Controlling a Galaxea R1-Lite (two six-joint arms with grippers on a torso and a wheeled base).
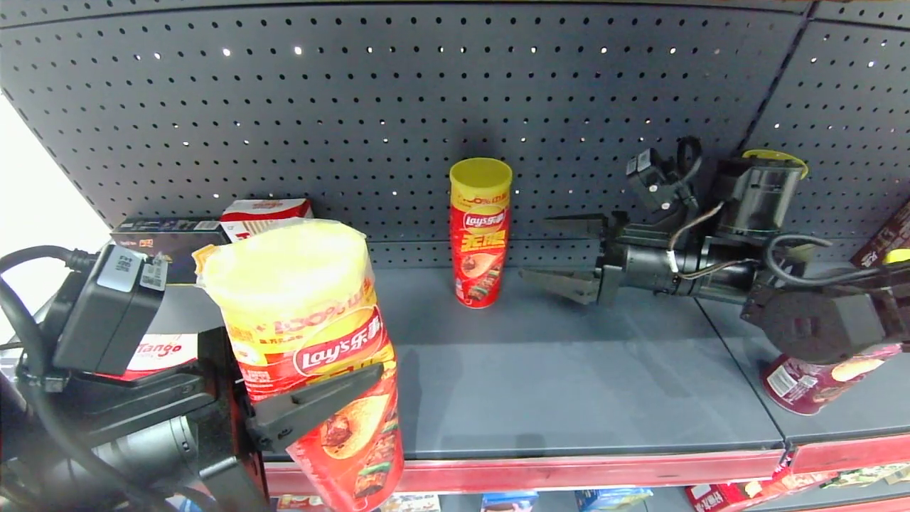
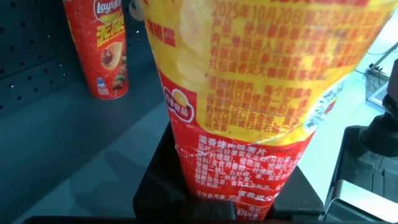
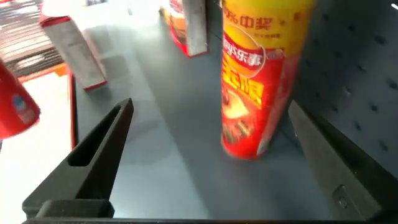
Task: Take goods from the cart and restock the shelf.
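Observation:
A red chip can with a yellow lid (image 1: 480, 235) stands upright near the back of the grey shelf (image 1: 569, 384). My right gripper (image 1: 537, 249) hovers just to its right, open, fingers pointing at it. In the right wrist view the can (image 3: 258, 81) stands just beyond the open fingers (image 3: 93, 162), nearer one of them, untouched. My left gripper (image 1: 316, 387) is shut on a second, plastic-wrapped chip can (image 1: 313, 341), held upright in front of the shelf's front left edge. The left wrist view shows this held can (image 2: 249, 112) close up, with the standing can (image 2: 102, 50) behind it.
Snack boxes (image 1: 266, 213) and a dark box (image 1: 167, 235) sit at the shelf's back left, a white-and-red pack (image 1: 160, 352) below them. A dark red can (image 1: 817, 380) stands on the right section. The pegboard back wall (image 1: 398, 107) and the red front lip (image 1: 569, 469) bound the shelf.

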